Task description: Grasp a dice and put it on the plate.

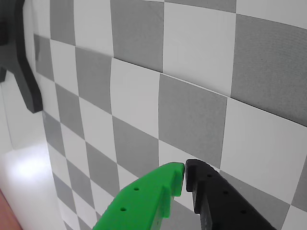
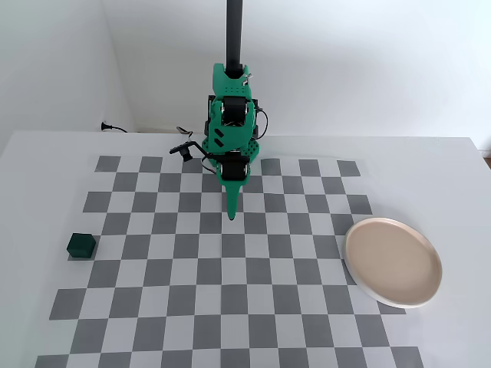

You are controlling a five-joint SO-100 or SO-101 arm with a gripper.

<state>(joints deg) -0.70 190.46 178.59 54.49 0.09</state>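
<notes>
The dice (image 2: 80,246) is a small dark green cube at the left edge of the checkerboard (image 2: 230,307) in the fixed view. The plate (image 2: 393,261) is round, beige-pink, and lies at the board's right edge. My gripper (image 2: 232,216) points down over the board's upper middle, well apart from both. In the wrist view my gripper (image 1: 185,170) has a green finger (image 1: 144,201) and a black finger (image 1: 220,201) with tips touching, shut and empty, above checker squares. Dice and plate are out of the wrist view.
The arm's base (image 2: 230,130) and a black post (image 2: 234,31) stand at the back of the white table (image 2: 46,153). A cable (image 2: 184,147) lies beside the base. A black bracket (image 1: 19,57) shows at the wrist view's left edge.
</notes>
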